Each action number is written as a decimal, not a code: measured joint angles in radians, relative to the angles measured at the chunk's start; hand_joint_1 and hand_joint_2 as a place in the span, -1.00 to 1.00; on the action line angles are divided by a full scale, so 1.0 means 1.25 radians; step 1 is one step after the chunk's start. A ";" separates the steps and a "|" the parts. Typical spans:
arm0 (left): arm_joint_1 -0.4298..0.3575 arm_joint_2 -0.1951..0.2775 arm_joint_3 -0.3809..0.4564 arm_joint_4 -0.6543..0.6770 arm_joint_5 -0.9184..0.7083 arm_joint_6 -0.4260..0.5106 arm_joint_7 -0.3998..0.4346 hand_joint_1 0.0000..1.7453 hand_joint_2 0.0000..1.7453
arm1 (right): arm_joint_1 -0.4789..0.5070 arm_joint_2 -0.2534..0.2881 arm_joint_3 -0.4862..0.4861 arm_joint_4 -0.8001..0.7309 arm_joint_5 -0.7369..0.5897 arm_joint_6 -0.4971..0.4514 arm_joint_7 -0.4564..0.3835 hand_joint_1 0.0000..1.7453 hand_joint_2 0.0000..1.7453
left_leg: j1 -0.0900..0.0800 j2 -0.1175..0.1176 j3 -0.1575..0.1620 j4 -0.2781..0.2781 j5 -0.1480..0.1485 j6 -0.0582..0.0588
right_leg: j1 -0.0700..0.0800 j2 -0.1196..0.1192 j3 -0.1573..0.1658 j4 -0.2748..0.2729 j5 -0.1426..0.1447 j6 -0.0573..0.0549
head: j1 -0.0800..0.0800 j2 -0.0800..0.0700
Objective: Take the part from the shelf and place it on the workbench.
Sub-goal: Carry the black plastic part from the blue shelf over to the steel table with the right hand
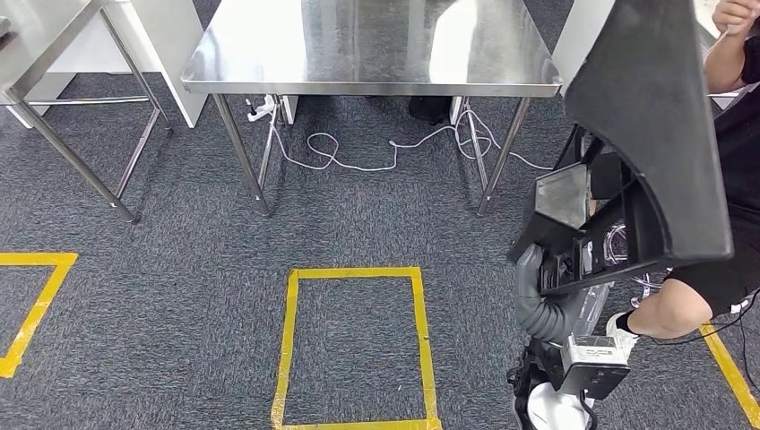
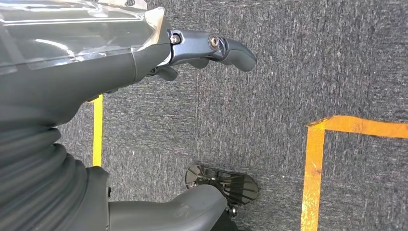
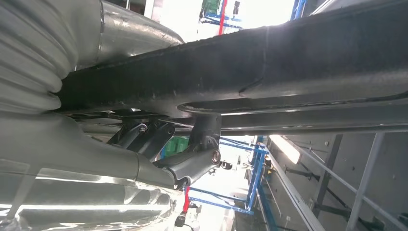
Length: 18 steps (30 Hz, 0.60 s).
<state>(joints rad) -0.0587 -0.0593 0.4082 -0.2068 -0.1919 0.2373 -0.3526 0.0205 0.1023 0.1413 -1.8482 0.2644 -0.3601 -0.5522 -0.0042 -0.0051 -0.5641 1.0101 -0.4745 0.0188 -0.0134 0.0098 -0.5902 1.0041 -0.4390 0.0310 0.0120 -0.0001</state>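
- Far left, our left hand (image 2: 211,48) hangs over the grey carpet, fingers loosely spread, holding nothing.
- Ahead stands the steel worktop (image 1: 269,72), its top bare and shiny, with white cables (image 1: 358,152) on the floor under it.
- Below it, 1 yellow tape square (image 1: 354,345) marks the carpet.
- On the right, the part (image 1: 645,116), a large black panel with a bracket beneath, is raised in our right hand (image 1: 538,287); in the right wrist view the fingers (image 3: 192,163) close under its lower edge.
- We judge it stiff, bulky and top-heavy, likely to tip; a grip near the bracket looks steadier.
- A person (image 1: 708,287) stands just beside the part.
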 joint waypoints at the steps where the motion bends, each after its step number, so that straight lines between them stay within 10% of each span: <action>1: 0.000 0.000 0.000 0.000 0.000 0.000 0.000 -1.00 1.00 | 0.000 -0.001 0.000 0.000 0.000 0.000 0.000 1.00 1.00 | 0.000 0.000 0.000 0.000 0.000 0.000 | 0.000 0.000 0.000 0.000 0.000 0.000 | 0.000 0.000; 18: 0.000 0.000 0.000 0.000 -0.011 -0.003 -0.001 -1.00 1.00 | 0.001 -0.011 0.010 0.002 -0.003 -0.002 0.002 1.00 1.00 | 0.005 0.000 0.000 0.000 0.000 0.000 | 0.001 0.000 -0.002 0.000 0.000 0.000 | 0.000 0.000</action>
<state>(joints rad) -0.0585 -0.0592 0.4085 -0.2068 -0.2056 0.2333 -0.3535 0.0219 0.0888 0.1537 -1.8453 0.2604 -0.3624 -0.5497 0.0019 -0.0047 -0.5638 1.0098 -0.4747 0.0187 -0.0121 0.0098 -0.5925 1.0043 -0.4391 0.0308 0.0118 -0.0001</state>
